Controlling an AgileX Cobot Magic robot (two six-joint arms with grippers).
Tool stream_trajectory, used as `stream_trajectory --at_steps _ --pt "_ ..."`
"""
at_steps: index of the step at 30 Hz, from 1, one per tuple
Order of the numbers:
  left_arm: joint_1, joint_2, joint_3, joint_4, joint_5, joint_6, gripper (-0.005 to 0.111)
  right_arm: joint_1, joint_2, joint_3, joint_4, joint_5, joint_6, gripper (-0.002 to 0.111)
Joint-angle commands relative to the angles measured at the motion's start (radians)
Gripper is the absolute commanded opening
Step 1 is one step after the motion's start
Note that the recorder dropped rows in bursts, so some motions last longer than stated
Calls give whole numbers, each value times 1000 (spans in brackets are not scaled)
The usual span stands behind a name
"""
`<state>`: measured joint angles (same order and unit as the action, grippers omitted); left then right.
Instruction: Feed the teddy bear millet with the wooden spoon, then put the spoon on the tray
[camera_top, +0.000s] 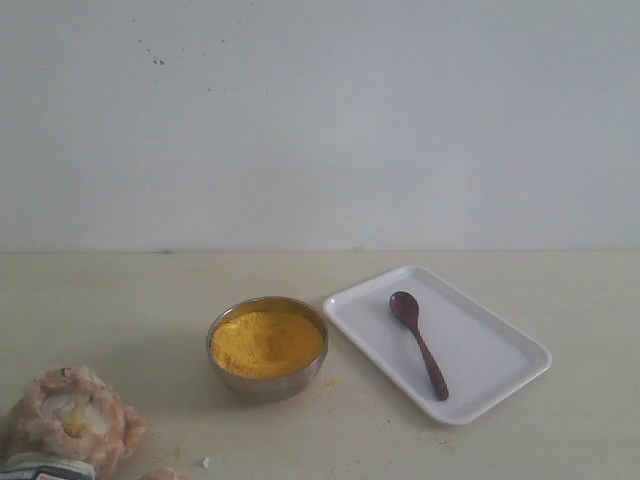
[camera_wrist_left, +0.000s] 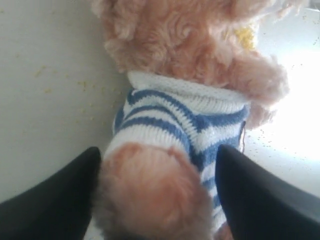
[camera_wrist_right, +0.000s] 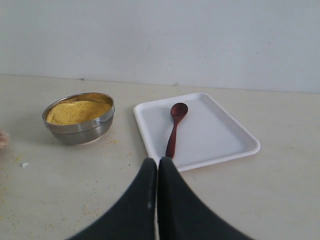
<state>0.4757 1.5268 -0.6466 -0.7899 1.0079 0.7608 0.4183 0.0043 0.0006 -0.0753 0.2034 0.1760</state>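
Note:
The teddy bear (camera_top: 72, 420) lies at the table's front left corner with yellow grains on its muzzle. In the left wrist view its striped shirt (camera_wrist_left: 185, 117) and a fluffy limb fill the gap of my left gripper (camera_wrist_left: 157, 155), whose black fingers press on both sides of it. The millet (camera_top: 266, 342) mounds in a steel bowl (camera_top: 268, 386) at mid-table. The wooden spoon (camera_top: 420, 345) lies in the white tray (camera_top: 490, 355), to the right of the bowl. My right gripper (camera_wrist_right: 158, 161) is shut and empty, hanging short of the tray's near rim (camera_wrist_right: 215, 162). Neither gripper shows in the exterior view.
Stray millet grains (camera_wrist_right: 107, 142) dot the table around the bowl and near the bear (camera_wrist_left: 45, 90). A small white crumb (camera_top: 206, 462) lies right of the bear. A plain wall runs behind the table.

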Motion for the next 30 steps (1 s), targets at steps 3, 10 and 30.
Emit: stream_trajectory --at_steps 3,10,30 --pt "2 3 -6 -37 9 -11 79 0 -4 -1 -10 2 1 0" --pt "2 3 -144 -37 99 -91 80 0 -4 -1 -10 2 1 0" --pt "2 -157 -275 -282 213 -183 17 0 -4 -1 -10 2 1 0"
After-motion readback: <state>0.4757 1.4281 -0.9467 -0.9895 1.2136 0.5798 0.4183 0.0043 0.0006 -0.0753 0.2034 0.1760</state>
